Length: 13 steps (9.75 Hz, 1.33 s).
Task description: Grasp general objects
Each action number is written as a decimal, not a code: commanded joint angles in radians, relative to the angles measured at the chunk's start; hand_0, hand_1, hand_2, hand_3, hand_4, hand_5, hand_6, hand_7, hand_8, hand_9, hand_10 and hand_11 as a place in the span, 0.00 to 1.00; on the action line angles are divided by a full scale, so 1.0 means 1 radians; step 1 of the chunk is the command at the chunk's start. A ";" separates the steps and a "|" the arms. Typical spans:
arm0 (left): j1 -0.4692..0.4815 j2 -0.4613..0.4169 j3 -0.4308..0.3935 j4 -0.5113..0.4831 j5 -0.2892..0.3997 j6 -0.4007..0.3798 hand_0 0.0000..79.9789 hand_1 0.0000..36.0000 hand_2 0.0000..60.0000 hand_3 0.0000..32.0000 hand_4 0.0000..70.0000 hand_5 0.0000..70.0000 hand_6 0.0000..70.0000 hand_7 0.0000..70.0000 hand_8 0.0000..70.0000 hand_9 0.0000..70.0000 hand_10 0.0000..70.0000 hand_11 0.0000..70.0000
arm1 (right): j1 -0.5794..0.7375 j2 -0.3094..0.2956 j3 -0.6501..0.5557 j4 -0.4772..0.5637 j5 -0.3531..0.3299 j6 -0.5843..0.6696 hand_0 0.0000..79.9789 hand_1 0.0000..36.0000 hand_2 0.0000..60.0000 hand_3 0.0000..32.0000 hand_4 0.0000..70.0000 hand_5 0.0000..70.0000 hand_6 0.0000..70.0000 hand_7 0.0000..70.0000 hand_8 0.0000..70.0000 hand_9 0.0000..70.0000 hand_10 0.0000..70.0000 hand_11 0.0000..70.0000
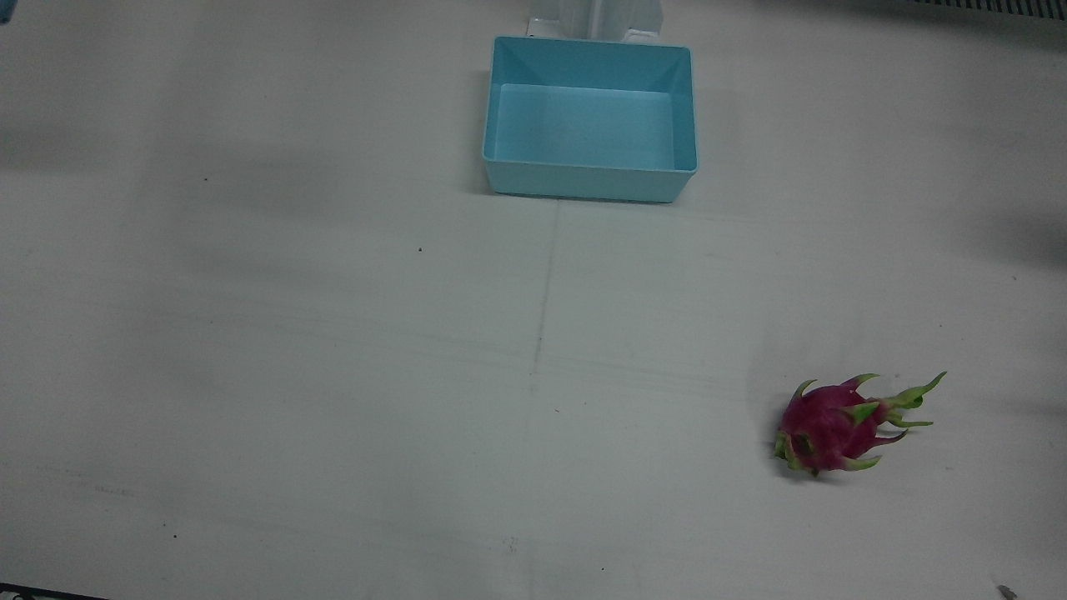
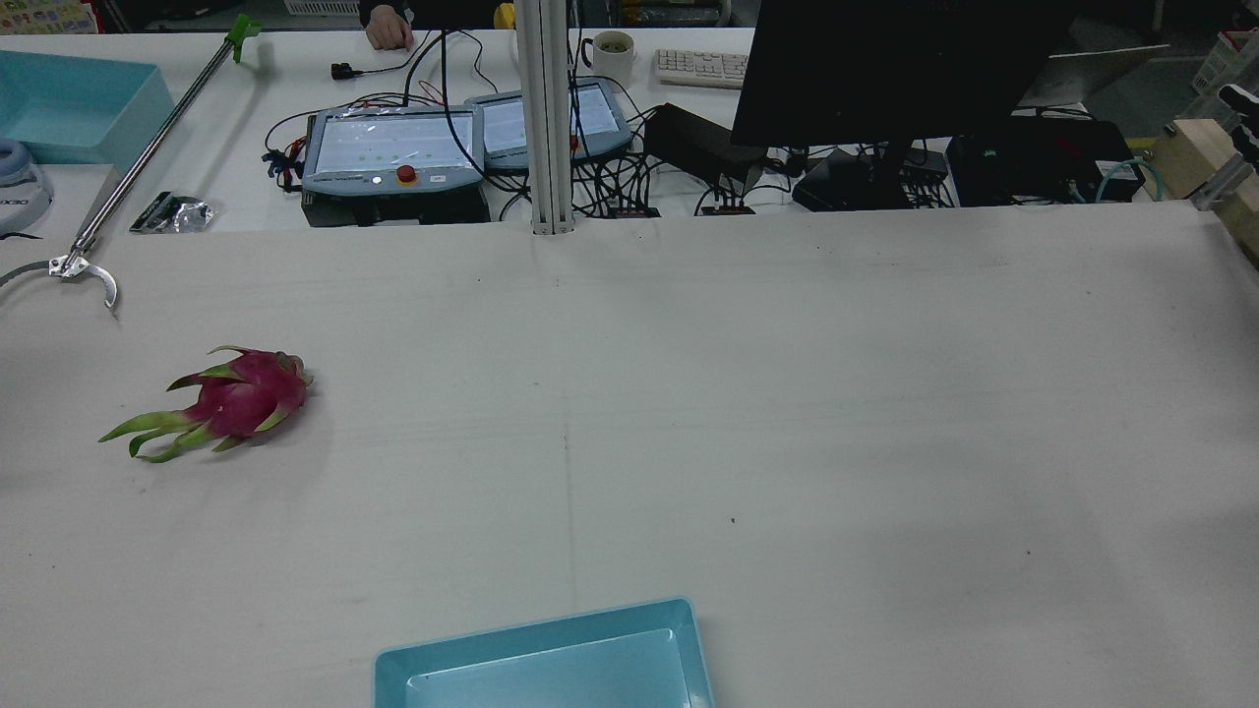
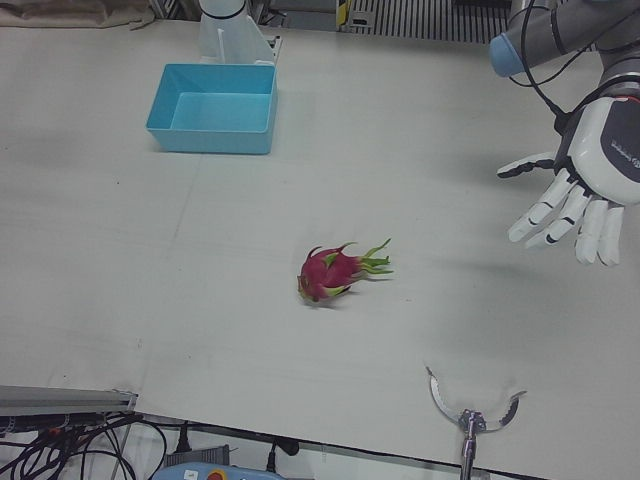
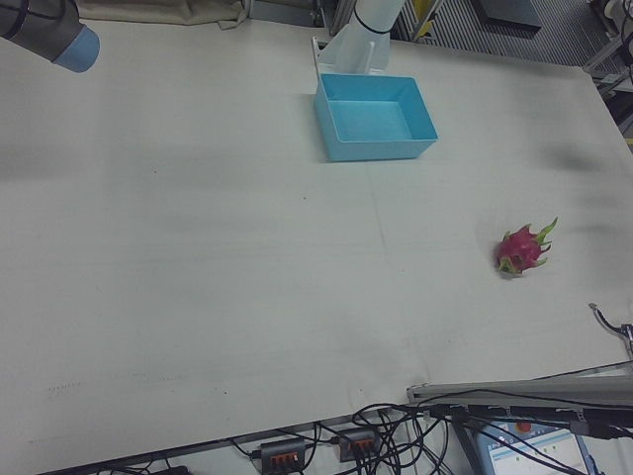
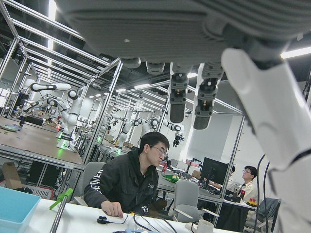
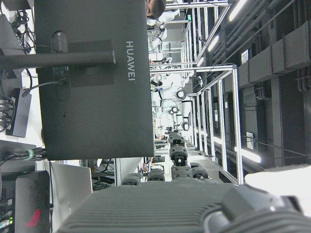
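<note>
We see a magenta dragon fruit with green-tipped scales [image 1: 836, 425] lying on its side on the white bench [image 1: 333, 350], on the half before the left arm and well apart from the empty light-blue rectangular plastic bin [image 1: 590, 179] at the robot's edge. The front view shows fruit and bin but no arm. Only the left-front view gives us the left robot hand [image 3: 580, 190]: white, palm down, fingers spread and holding nothing, raised above the bench well to the side of the fruit. That view also shows the metal claw of a long grabber tool [image 3: 470, 410] at the bench's near edge. The right-front view catches only a grey and blue arm segment [image 4: 54, 35]. The right robot hand [image 6: 175, 204] appears just in its own camera as a dark palm and fingertips before a black monitor [image 6: 92, 77]; it is open and empty.
</note>
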State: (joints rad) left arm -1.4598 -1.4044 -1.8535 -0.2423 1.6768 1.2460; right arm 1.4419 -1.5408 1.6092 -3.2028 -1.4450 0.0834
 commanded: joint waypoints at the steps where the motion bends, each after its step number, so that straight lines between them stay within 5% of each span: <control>1: 0.243 -0.002 -0.001 0.027 -0.219 0.033 0.73 0.65 0.24 0.00 0.37 0.23 0.21 0.39 0.03 0.06 0.00 0.00 | 0.000 -0.001 0.000 0.000 0.000 -0.001 0.00 0.00 0.00 0.00 0.00 0.00 0.00 0.00 0.00 0.00 0.00 0.00; 4: 0.289 -0.095 -0.029 0.197 -0.232 0.131 0.87 0.87 0.37 0.00 0.39 0.30 0.22 0.39 0.03 0.06 0.00 0.00 | 0.000 -0.001 0.000 0.000 0.000 -0.001 0.00 0.00 0.00 0.00 0.00 0.00 0.00 0.00 0.00 0.00 0.00 0.00; 5: 0.324 -0.164 -0.029 0.283 -0.233 0.168 0.89 0.92 0.39 0.00 0.33 0.27 0.15 0.30 0.01 0.04 0.00 0.00 | 0.000 -0.001 0.000 0.000 0.000 -0.001 0.00 0.00 0.00 0.00 0.00 0.00 0.00 0.00 0.00 0.00 0.00 0.00; 7: 0.424 -0.234 -0.030 0.376 -0.273 0.197 0.87 0.95 0.40 0.00 0.20 0.20 0.01 0.16 0.00 0.01 0.00 0.00 | 0.000 -0.001 0.000 0.000 0.000 -0.001 0.00 0.00 0.00 0.00 0.00 0.00 0.00 0.00 0.00 0.00 0.00 0.00; 13: 0.733 -0.416 -0.038 0.622 -0.465 0.230 0.75 0.88 0.41 0.00 0.00 0.03 0.00 0.03 0.00 0.00 0.00 0.00 | 0.000 0.001 0.000 0.000 0.000 -0.001 0.00 0.00 0.00 0.00 0.00 0.00 0.00 0.00 0.00 0.00 0.00 0.00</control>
State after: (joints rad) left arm -0.8158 -1.7383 -1.9056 0.2760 1.2872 1.4698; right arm 1.4423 -1.5413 1.6097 -3.2029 -1.4450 0.0837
